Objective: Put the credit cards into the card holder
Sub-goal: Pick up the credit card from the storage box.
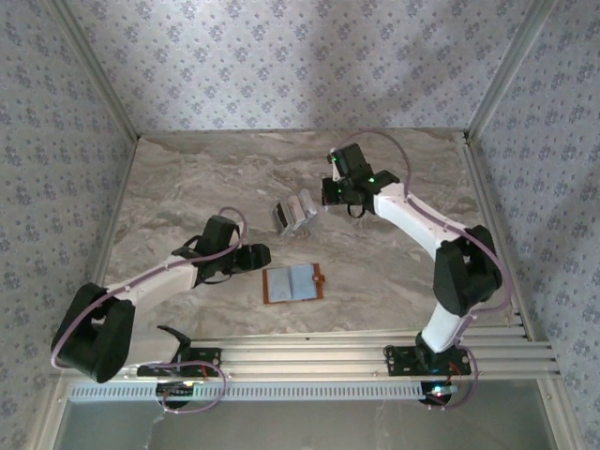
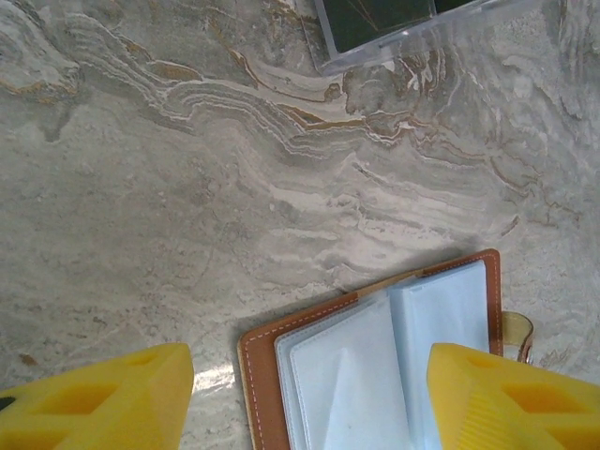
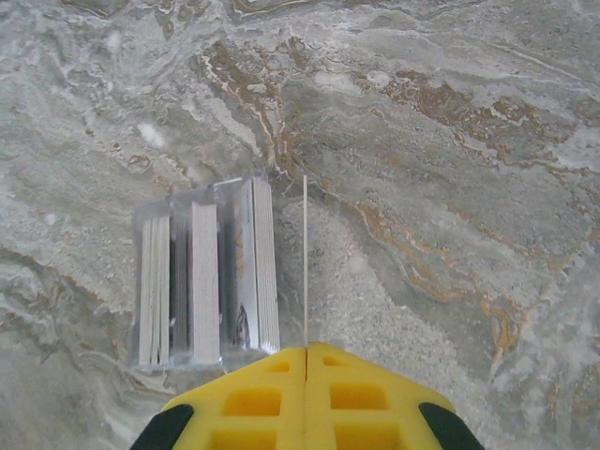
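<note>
The card holder [image 1: 293,283] lies open on the marble table, tan leather outside, pale blue pockets [image 2: 375,366] facing up. My left gripper [image 1: 258,256] hovers at its left edge, open; the yellow fingers [image 2: 103,403] stand wide apart, and the holder's left half shows between them. The credit cards [image 1: 293,213] stand on edge in a clear rack [image 3: 206,281] at mid table. Just right of that rack, my right gripper [image 3: 306,352] is shut on one thin card [image 3: 305,262], seen edge-on and sticking straight out from the fingertips.
The clear rack's corner [image 2: 394,28] shows at the top of the left wrist view, beyond the holder. Patterned walls close in the table on three sides. An aluminium rail [image 1: 356,352] runs along the near edge by the arm bases.
</note>
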You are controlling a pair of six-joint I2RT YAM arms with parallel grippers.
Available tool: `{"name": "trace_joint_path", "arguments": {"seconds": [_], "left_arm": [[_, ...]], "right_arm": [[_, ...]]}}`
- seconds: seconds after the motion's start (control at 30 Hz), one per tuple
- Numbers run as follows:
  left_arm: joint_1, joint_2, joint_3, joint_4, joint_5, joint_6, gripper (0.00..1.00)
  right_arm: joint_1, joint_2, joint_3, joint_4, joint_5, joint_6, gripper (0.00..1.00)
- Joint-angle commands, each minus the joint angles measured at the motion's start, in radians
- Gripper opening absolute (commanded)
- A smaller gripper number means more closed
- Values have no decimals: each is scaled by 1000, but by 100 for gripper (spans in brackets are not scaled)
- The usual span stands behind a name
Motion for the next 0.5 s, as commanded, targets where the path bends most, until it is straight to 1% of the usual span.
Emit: {"name": "trace_joint_path", "arguments": {"seconds": [0.0, 0.23, 0.47], "left_arm": [[-27, -22, 42, -54, -38, 32, 68], [-63, 6, 70, -89, -81, 49, 68], [-84, 29, 83, -106, -114, 57, 68]], "right_arm": [[6, -103, -88, 21, -3, 28, 0], [18, -306, -360, 124, -58, 56, 0], [32, -463, -547, 200, -124, 107, 0]]}}
